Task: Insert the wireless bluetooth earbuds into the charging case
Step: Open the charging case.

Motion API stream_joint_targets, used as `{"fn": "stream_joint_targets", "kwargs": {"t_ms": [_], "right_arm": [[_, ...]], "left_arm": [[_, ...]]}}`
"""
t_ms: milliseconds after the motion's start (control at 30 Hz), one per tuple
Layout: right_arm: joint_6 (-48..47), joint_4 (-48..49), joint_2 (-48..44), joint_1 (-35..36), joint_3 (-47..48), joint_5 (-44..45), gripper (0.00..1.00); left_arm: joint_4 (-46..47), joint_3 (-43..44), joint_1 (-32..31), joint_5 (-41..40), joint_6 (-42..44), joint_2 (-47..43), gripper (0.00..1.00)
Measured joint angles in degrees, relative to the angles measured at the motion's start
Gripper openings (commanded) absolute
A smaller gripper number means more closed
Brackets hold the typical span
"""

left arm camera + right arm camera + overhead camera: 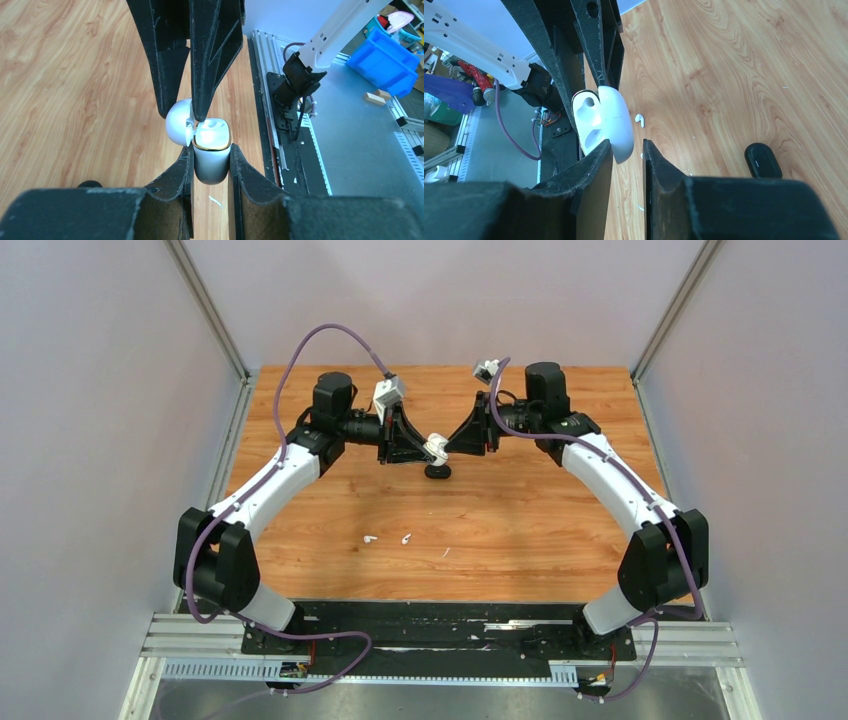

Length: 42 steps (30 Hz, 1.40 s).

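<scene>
The white charging case hangs in the air above the table's middle, its lid open. In the left wrist view my left gripper is shut on the case's body. The gold-rimmed top shows an empty pocket, and the lid swings to the left. My right gripper is narrowly open at the lid's edge. The lid touches one finger and stands apart from the other. Two tiny white earbuds lie on the wood nearer the bases. One earbud also shows in the right wrist view.
A small black oval object lies on the table just under the case and also shows in the right wrist view. A thin white fleck lies right of the earbuds. Grey walls stand on both sides, with a black base plate at the near edge.
</scene>
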Motion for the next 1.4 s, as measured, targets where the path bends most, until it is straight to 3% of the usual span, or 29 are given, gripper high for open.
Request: {"fn": "stream_joint_targets", "kwargs": {"t_ms": [67, 267, 300, 333, 433, 500, 767, 1067, 1233, 1400], "right_arm": [[0.0, 0.2, 0.2, 0.3, 0.0, 0.0, 0.24], [-0.1, 0.5, 0.3, 0.6, 0.1, 0.0, 0.00], [-0.1, 0.5, 0.4, 0.7, 0.1, 0.1, 0.00], [-0.2, 0.5, 0.4, 0.7, 0.1, 0.1, 0.00], [-1.1, 0.5, 0.4, 0.6, 0.2, 0.6, 0.00], [-2.9, 0.3, 0.4, 0.7, 0.2, 1.5, 0.00], [-20.3, -7.0, 0.4, 2.7, 1.8, 6.6, 0.00], [-36.8, -14.4, 0.3, 7.5, 2.3, 12.0, 0.00], [-39.8, -16.1, 0.3, 11.0, 4.3, 14.8, 0.00], [-40.8, -16.7, 0.6, 12.4, 6.6, 16.3, 0.00]], "left_arm": [[0.5, -0.1, 0.1, 0.0, -0.8, 0.0, 0.00], [2.3, -0.9, 0.3, 0.3, -3.1, 0.0, 0.00], [2.6, -0.9, 0.3, 0.3, -3.3, 0.0, 0.03], [2.7, -0.9, 0.3, 0.3, -3.6, 0.0, 0.07], [2.8, -0.9, 0.3, -0.5, -4.3, 0.2, 0.38], [1.7, -0.8, 0.3, -1.8, -4.0, 0.3, 0.50], [-18.4, 7.8, 1.7, -10.4, 1.0, 1.5, 0.67], [-31.9, 14.5, 4.4, -13.6, 0.4, 1.6, 0.69], [-33.7, 16.0, 4.3, -14.0, -2.4, 2.9, 0.68], [-35.6, 16.0, 4.2, -14.1, -3.1, 3.2, 0.62]]}}
